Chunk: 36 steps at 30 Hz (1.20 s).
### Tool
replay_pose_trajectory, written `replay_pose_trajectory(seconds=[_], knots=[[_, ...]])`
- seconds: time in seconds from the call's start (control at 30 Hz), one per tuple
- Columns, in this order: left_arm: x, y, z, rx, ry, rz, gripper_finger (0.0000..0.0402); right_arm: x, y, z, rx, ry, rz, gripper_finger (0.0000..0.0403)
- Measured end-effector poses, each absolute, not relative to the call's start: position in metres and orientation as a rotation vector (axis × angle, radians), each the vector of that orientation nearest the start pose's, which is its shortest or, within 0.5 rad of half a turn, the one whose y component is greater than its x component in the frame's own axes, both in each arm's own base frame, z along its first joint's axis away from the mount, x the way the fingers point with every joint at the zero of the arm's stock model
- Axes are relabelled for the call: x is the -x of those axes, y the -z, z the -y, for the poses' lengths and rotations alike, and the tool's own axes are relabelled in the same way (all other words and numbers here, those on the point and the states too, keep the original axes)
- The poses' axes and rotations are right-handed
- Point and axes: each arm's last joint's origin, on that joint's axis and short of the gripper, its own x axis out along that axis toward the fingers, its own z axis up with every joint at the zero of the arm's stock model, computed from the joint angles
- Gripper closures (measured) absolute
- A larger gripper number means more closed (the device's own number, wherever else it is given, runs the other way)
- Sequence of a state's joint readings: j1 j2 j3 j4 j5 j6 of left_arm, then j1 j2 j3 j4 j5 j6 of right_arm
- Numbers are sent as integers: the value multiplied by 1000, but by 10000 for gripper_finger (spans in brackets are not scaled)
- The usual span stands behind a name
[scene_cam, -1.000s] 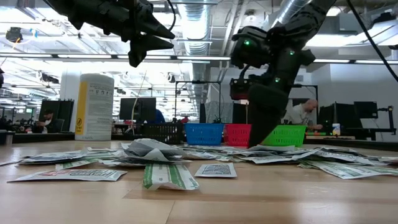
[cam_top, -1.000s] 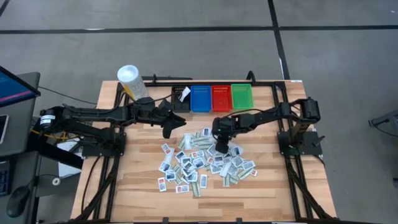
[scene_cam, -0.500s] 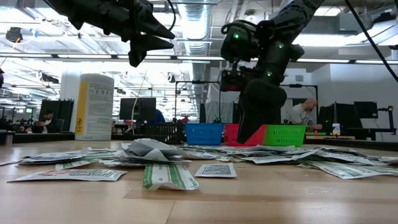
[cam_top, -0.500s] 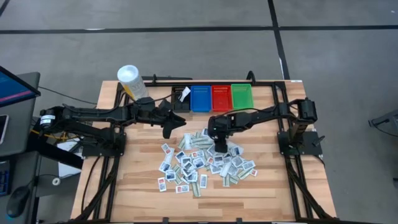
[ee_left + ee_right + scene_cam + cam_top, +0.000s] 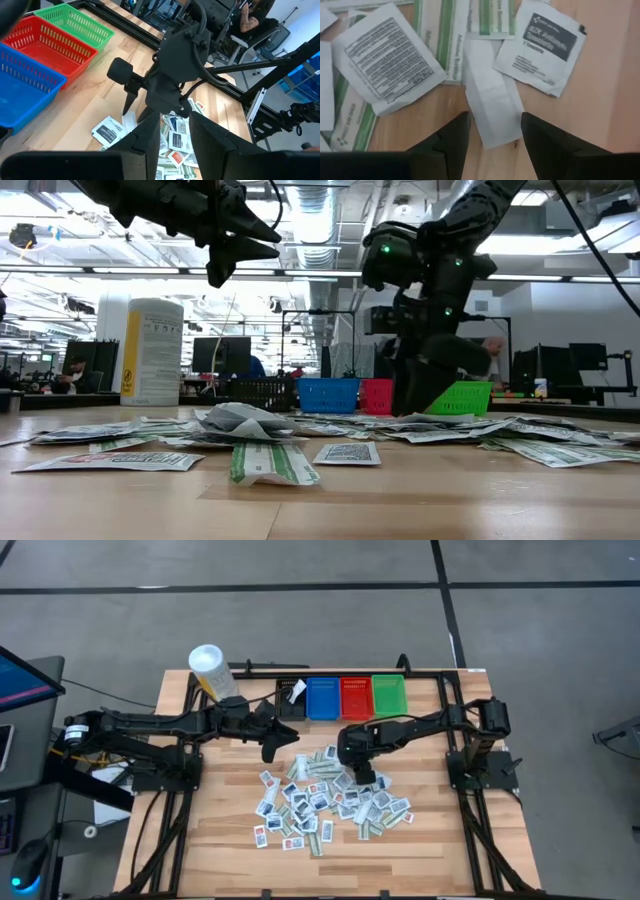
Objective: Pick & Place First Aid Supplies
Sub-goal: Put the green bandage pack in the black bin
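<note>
Directly beneath the released right pincer (image 5: 491,131) lies a plain white packet (image 5: 492,102), long axis running between its fingers (left arm farther).

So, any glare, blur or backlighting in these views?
Low view: bright ceiling lights silhouette both arms, and the nearest packets look soft. Right wrist view: even light, print on the packets legible. High view: evenly lit, no glare on the table.

I see my right gripper (image 5: 491,131) low with fingers spread, my left gripper (image 5: 277,747) hovering, fingers parted.
</note>
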<state>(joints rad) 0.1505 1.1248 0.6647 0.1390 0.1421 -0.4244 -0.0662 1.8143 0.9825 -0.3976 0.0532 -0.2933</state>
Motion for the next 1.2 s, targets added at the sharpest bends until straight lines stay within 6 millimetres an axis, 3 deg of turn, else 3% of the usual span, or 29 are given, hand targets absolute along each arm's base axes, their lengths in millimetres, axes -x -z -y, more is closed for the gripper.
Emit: replay_pose_trajectory(seconds=[0.33,0.53,0.97,1.2], knots=[[-242,-256,-33,470,-76,-311,298,-326,-101,28,202,-106,-1322,234],[-242,-256,-33,470,-76,-312,298,-326,-101,30,163,-106,-1322,250],[-242,-256,-33,467,-83,-310,298,-326,-103,34,121,-78,-1332,351],[-242,-256,-33,466,-83,-310,298,-323,-120,34,121,-51,-1286,376]])
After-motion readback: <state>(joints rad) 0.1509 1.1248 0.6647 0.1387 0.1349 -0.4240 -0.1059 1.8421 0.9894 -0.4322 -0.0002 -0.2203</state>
